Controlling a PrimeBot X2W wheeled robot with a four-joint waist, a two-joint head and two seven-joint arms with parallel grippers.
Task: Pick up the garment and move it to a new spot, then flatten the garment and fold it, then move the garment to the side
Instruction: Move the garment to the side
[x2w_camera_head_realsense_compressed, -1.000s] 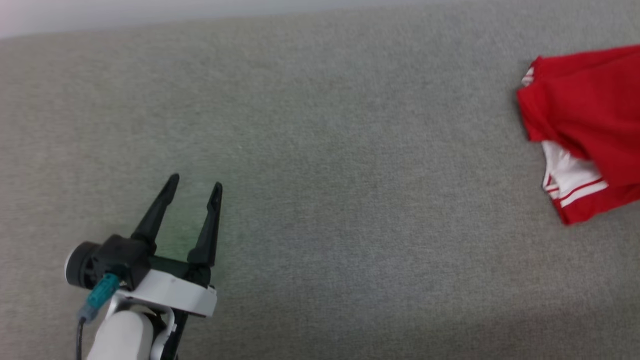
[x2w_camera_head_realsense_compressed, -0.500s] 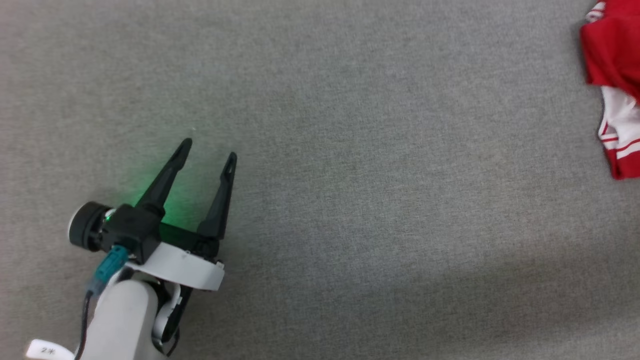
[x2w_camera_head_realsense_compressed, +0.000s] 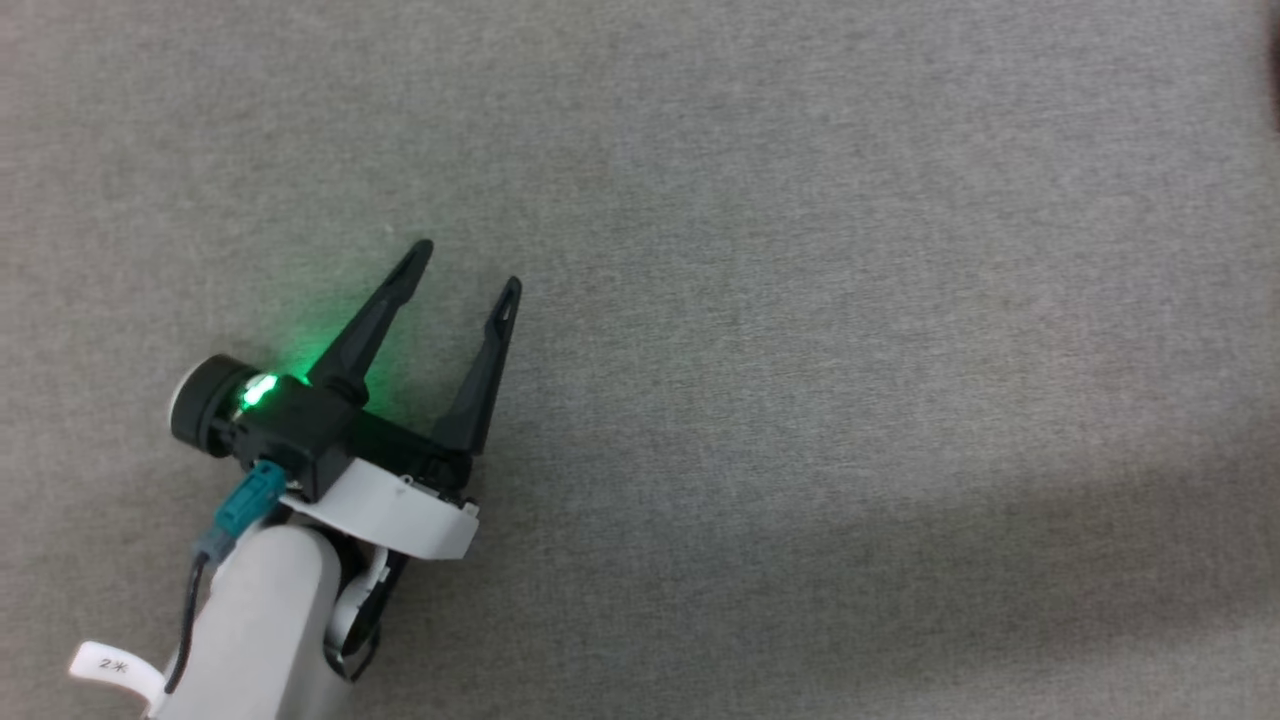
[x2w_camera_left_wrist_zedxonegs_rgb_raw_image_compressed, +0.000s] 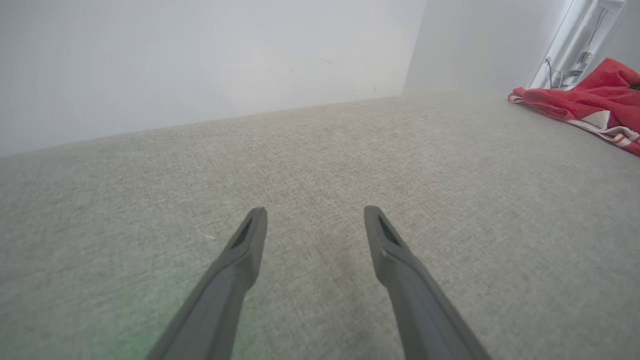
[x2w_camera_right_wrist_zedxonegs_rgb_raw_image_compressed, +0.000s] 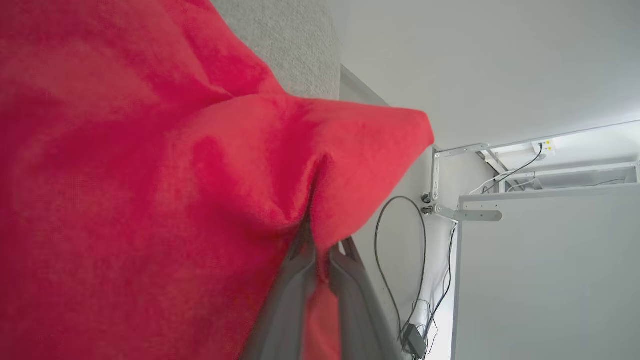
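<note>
Bright-red soft sports garment (x2w_camera_right_wrist_zedxonegs_rgb_raw_image_compressed: 150, 175), white striped hem, pinched in right gripper (x2w_camera_right_wrist_zedxonegs_rgb_raw_image_compressed: 320, 242), dark fingers nearly closed on fold. Remainder lies on grey woven surface (x2w_camera_left_wrist_zedxonegs_rgb_raw_image_compressed: 450, 175), well apart from left gripper (x2w_camera_left_wrist_zedxonegs_rgb_raw_image_compressed: 315, 212), spread wide, empty. Lift cloth clear before carrying; avoid dragging.

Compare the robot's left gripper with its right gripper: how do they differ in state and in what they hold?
The left gripper has its fingers spread wide apart; the right gripper has its fingers pinched together. The left gripper holds nothing, with only the grey surface seen between its fingers; the right gripper is shut on a fold of the red garment. Both have two long dark fingers.
</note>
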